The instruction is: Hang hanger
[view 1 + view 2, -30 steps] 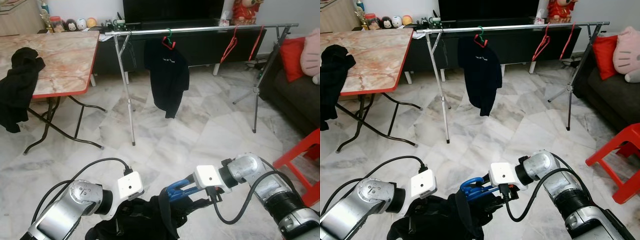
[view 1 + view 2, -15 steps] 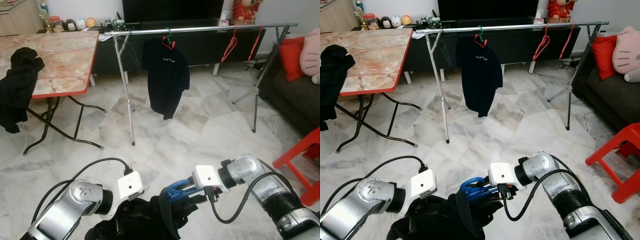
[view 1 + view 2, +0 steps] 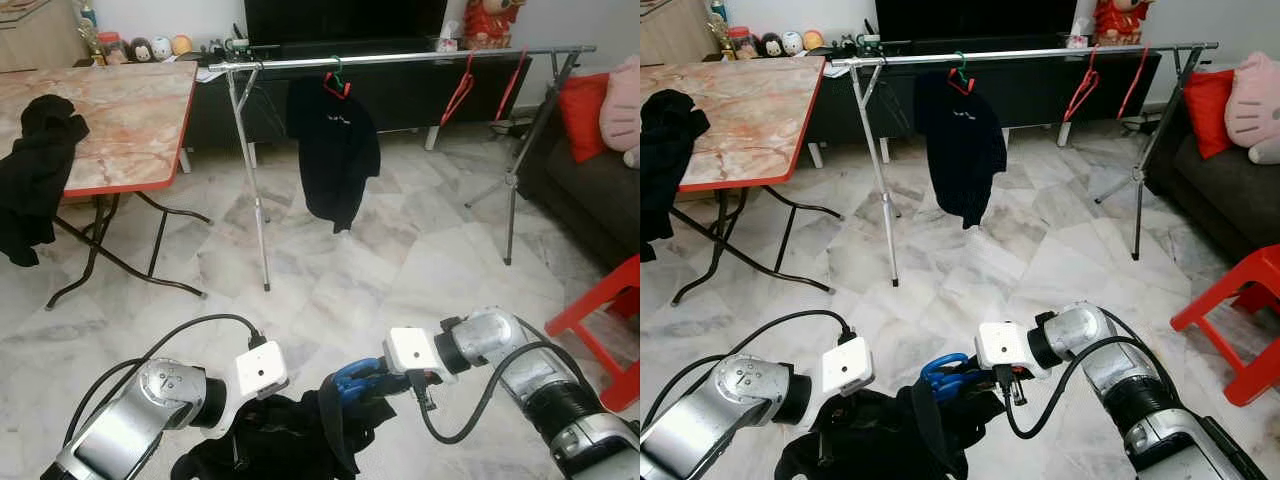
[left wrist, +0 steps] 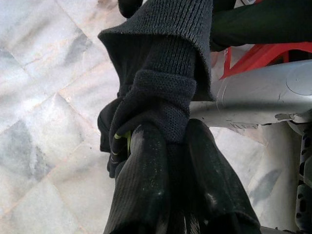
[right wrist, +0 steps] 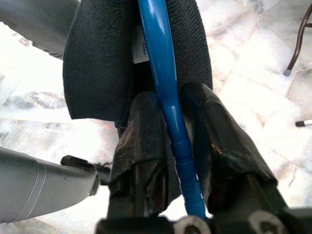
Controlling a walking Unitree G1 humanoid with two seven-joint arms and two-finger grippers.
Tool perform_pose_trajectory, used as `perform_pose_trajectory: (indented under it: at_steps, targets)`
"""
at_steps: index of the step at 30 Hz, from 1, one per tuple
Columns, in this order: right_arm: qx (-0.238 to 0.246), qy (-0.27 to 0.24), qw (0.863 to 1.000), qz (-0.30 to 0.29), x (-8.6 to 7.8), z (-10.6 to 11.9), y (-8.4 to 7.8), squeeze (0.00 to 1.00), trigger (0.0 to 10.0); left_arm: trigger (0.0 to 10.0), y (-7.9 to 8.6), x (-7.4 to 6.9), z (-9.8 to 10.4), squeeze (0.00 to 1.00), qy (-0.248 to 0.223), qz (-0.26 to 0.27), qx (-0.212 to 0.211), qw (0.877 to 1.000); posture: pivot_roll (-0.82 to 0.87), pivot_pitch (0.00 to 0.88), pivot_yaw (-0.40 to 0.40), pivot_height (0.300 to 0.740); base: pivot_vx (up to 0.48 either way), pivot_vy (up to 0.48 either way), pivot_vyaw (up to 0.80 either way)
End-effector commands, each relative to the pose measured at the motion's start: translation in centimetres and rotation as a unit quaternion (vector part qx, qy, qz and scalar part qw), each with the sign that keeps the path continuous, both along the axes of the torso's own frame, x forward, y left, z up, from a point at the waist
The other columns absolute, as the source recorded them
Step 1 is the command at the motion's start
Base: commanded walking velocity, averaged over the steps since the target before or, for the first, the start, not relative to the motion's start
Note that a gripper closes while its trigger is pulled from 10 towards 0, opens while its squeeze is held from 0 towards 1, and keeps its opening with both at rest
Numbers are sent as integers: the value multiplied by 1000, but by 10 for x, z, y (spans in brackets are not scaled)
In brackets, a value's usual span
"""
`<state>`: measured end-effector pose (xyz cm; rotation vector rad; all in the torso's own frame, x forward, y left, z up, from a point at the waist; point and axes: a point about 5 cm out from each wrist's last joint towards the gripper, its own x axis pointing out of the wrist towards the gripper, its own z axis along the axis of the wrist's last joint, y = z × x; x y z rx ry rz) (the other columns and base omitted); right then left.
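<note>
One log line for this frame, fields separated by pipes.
left gripper: shut on garment | right gripper: shut on blue hanger | rack: ahead, not reached

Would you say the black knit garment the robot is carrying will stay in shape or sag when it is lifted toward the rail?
Probably sags: the black garment droops in folds below both grippers. The left gripper bunches its knit cuff, suggesting soft, grippy fabric. The blue hanger in the right gripper looks rigid and should carry it.
</note>
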<state>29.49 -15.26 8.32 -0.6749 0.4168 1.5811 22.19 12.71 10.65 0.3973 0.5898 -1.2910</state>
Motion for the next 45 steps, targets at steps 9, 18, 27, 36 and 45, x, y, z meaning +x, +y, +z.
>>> perform_pose_trajectory:
  at_steps: [9,18,27,36,45]
  targets:
    - [7,-9,1000,-9,2,1,1,0,0,10000,-10,3,18,0,-22,-17,-33,999,-72,11,6,740,0,0,0]
    - [10,-17,999,-27,2,-1,-2,0,0,10000,-11,5,20,0,-39,-13,-44,998,-73,8,3,740,0,0,0]
    - [7,-24,998,-51,2,-4,-9,0,0,10000,-10,4,23,0,-52,-29,-51,997,-77,8,4,740,0,0,0]
    - [5,-23,998,-60,0,-6,-11,0,0,10000,-10,3,24,1000,-52,-36,-58,996,-79,5,3,740,0,0,0]
    - [8,-27,996,-82,1,-9,-14,0,0,10000,-3,3,28,1000,-54,-34,-54,997,-70,3,-2,740,0,0,0]
